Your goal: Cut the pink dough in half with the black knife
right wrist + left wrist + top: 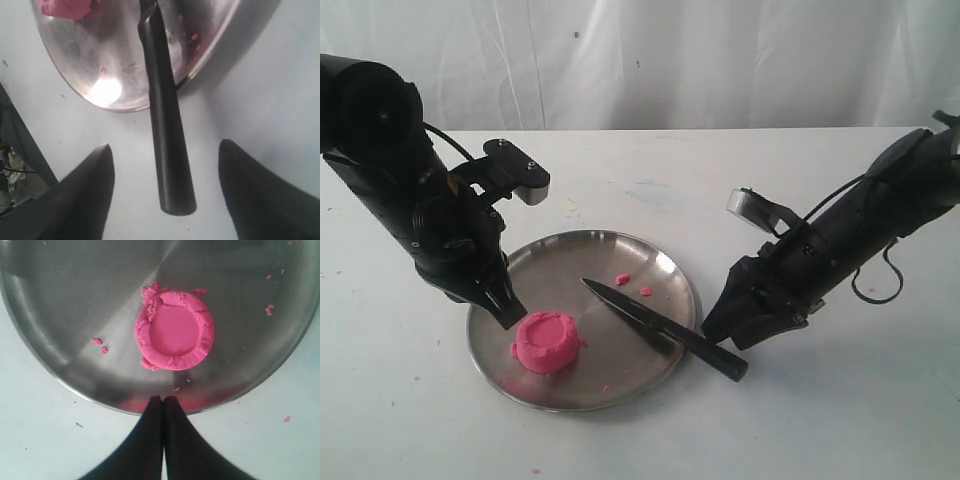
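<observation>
Where the steel plate sits on the white table, the pink dough lies as one whole round puck on the plate's near-left part, with a shallow round dent in its top. Two small pink crumbs lie apart from it toward the plate's middle, and fainter pink specks dot the table. The black knife lies slantwise, blade tip on the plate near its centre, handle crossing the right rim and sticking out above the table, well clear of the dough. The left gripper hangs over the plate's left rim just beside the puck, its fingers pressed together and holding nothing. The right gripper is partly open, one finger on each side of the knife handle, touching neither side. Nothing stands between blade and dough. No readable writing or brand shows anywhere.
</observation>
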